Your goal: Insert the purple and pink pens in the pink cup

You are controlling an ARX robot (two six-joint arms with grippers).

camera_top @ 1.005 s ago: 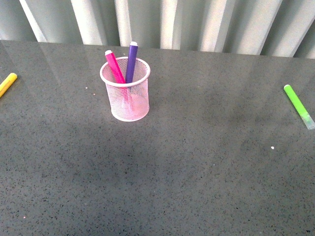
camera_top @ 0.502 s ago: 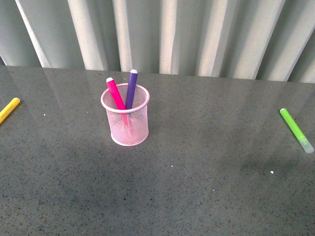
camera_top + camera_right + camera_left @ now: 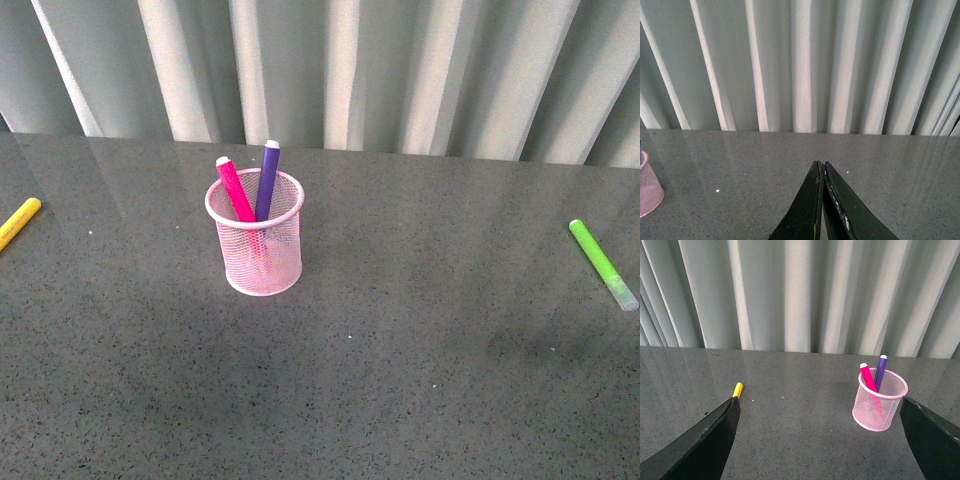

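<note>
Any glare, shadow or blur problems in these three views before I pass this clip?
Front view: sharp, with a soft curtain reflection on the glossy table; cup and both pens clearly lit. Left wrist view: sharp, the open left gripper fingers show as dark, featureless wedges. Right wrist view: the shut right gripper is dark and slightly soft up close; only the cup's edge shows.

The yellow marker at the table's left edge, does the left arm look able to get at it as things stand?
Probably yes. The yellow marker lies alone on bare table, well apart from the pink cup. The left gripper is open, with nothing between it and the marker.
</note>
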